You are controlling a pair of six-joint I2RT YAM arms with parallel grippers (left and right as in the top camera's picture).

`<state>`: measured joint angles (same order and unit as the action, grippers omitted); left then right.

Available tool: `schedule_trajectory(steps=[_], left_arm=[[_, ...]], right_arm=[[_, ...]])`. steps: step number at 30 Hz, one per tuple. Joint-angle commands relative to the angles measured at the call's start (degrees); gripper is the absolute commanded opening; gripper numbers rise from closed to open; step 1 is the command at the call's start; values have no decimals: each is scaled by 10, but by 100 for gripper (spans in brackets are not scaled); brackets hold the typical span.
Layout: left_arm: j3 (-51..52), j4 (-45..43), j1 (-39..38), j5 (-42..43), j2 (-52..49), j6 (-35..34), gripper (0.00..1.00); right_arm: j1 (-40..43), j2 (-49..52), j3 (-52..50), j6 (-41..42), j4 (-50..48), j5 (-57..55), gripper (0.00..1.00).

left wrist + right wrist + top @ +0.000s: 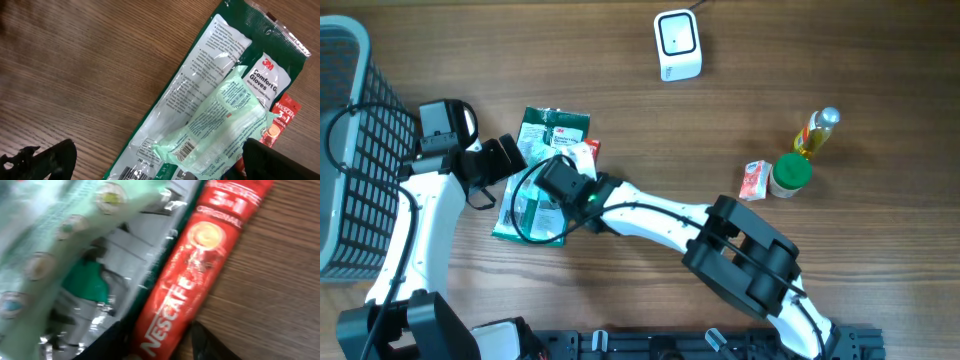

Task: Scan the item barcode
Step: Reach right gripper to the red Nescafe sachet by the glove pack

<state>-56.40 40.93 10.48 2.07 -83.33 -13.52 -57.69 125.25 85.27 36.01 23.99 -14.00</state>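
A green 3M glove package (545, 135) (200, 100) lies flat on the wood table, with a pale green packet (220, 120) on top that shows a barcode (186, 148). A red Nescafe sachet (588, 152) (200, 265) lies along the package's right edge. My right gripper (576, 168) (162, 345) is low over the sachet, one finger on each side of its near end, with a sliver of wood showing by the right finger. My left gripper (505, 160) (157, 160) hangs wide open over the package's left part, touching nothing. The white scanner (677, 45) stands at the back.
A grey wire basket (350, 150) stands at the left edge, beside the left arm. At the right are an oil bottle (817, 132), a green-lidded jar (790, 175) and a small red and white carton (753, 181).
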Motion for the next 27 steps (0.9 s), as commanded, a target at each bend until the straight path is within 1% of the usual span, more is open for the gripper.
schedule_trajectory(steps=[1,6,10,12,15,17,20,25,26,27], left_arm=[[2,0,-2,5,-2,11,100],[2,0,-2,5,-2,11,100],[2,0,-2,5,-2,11,100],[2,0,-2,5,-2,11,100],[2,0,-2,5,-2,11,100],[2,0,-2,5,-2,11,100],[2,0,-2,5,-2,11,100],[2,0,-2,5,-2,11,100],[2,0,-2,5,-2,11,100],[2,0,-2,5,-2,11,100]], right_arm=[[43,-7,-5,6,51,29,41],[120,-28,-5,-5,131,160,43],[169,-29,-5,-69,227,167,42],[184,-29,-5,-96,259,167,41],[187,-29,-5,-132,284,167,43],[188,-29,-5,-147,293,167,47],[188,-29,-5,-165,299,171,48],[188,-29,-5,-166,302,171,47],[188,-29,-5,-166,303,171,46],[188,-29,-5,-165,303,171,41]])
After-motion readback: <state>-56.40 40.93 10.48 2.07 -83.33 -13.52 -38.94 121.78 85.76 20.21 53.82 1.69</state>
